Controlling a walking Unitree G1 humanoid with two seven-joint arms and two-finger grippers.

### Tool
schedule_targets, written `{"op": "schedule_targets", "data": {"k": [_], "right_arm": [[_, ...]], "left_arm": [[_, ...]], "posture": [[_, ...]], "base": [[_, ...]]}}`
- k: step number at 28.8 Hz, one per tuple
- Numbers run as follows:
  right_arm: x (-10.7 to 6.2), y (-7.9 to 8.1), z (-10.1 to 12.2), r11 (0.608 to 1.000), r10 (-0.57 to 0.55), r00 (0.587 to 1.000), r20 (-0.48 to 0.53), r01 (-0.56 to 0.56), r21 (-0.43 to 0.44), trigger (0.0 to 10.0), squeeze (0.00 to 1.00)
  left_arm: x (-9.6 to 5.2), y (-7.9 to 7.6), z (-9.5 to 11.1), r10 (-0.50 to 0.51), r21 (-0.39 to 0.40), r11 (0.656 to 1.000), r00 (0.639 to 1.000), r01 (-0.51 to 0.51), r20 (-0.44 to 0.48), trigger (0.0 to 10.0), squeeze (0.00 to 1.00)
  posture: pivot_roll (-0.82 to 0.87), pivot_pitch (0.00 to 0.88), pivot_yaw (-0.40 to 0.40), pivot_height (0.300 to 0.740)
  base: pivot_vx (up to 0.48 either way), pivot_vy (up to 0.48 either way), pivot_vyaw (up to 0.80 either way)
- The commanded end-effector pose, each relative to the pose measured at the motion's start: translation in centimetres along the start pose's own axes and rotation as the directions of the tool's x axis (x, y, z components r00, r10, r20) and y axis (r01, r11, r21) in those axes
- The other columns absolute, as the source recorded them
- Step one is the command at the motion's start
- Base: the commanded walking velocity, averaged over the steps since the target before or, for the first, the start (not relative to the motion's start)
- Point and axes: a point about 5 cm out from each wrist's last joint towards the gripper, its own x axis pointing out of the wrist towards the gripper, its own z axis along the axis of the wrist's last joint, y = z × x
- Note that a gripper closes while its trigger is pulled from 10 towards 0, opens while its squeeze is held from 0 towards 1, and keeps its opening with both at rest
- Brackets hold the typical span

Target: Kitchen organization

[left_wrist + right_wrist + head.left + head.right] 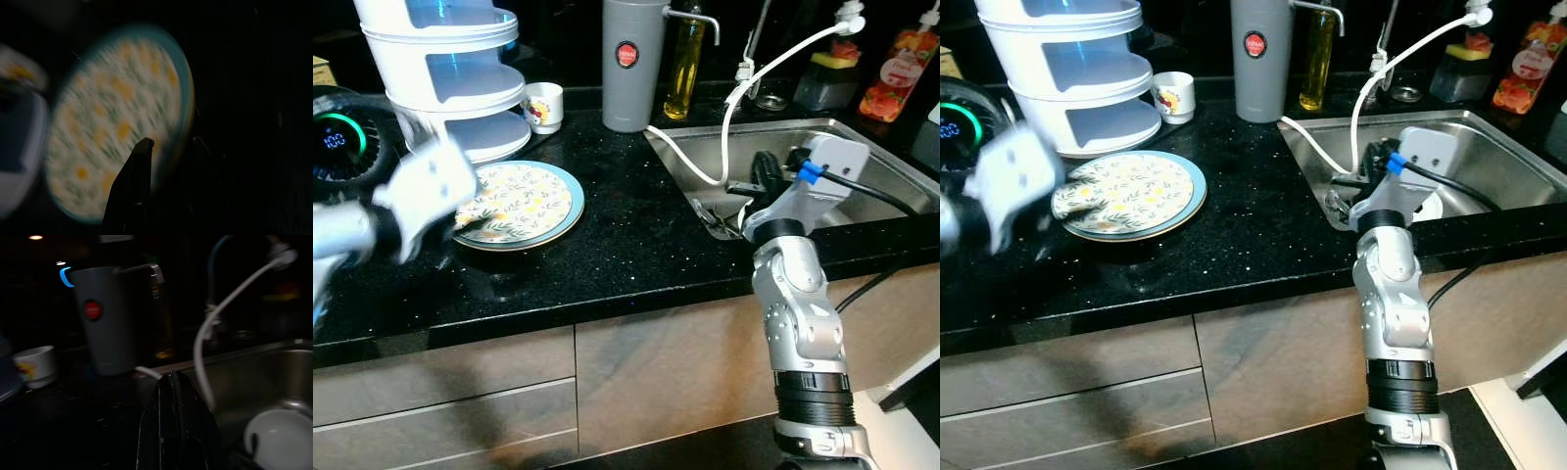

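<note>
Two tools: left tool point(166, 152) parted at floral plate point(524, 201) (blurred); right tool point(171, 382) closed, empty.

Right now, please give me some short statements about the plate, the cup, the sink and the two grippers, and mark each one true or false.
1. The floral plate lies flat on the black countertop. True.
2. The small white cup stands inside the sink. False: it stands on the countertop beside the white tiered rack.
3. The left gripper is at the plate's rim. True.
4. The right gripper holds the grey water dispenser. False: its fingers are shut on nothing, at the sink's edge.
5. A white bowl lies in the sink. True.
</note>
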Motion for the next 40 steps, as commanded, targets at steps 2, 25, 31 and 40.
{"op": "schedule_targets", "data": {"k": [2,25,31,40], "right_arm": [[0.0,0.7,-0.3,1.0,0.026,1.0,-0.017,-0.026,0.01,10.0,0.0],[-0.3,0.6,-0.3,1.0,0.016,1.0,-0.012,-0.016,0.017,10.0,0.0],[-0.4,0.5,-0.4,1.0,0.011,1.0,-0.016,-0.011,0.014,10.0,0.0],[-0.4,0.5,-0.4,1.0,0.01,1.0,-0.015,-0.01,0.012,10.0,0.0]], "left_arm": [[1.2,0.3,-0.5,-0.029,0.03,0.999,0.999,0.03,-0.025,10.0,0.0],[1.9,3.7,0.5,-0.087,0.284,0.953,0.992,0.109,-0.089,10.0,0.0],[1.9,3.5,0.2,-0.132,0.29,0.944,0.986,0.157,-0.106,10.0,0.0],[1.6,3.5,0.6,-0.167,0.288,0.94,0.983,0.184,-0.081,10.0,0.0]], "posture": [[0.15,0.041,-0.019,0.74],[0.13,0.036,0.0,0.74],[0.13,0.034,0.002,0.74],[0.13,0.031,0.002,0.74]], "base": [[0.0,0.0,0.0],[0.0,0.0,0.0],[0.0,0.0,0.0],[0.0,0.0,0.0]]}}
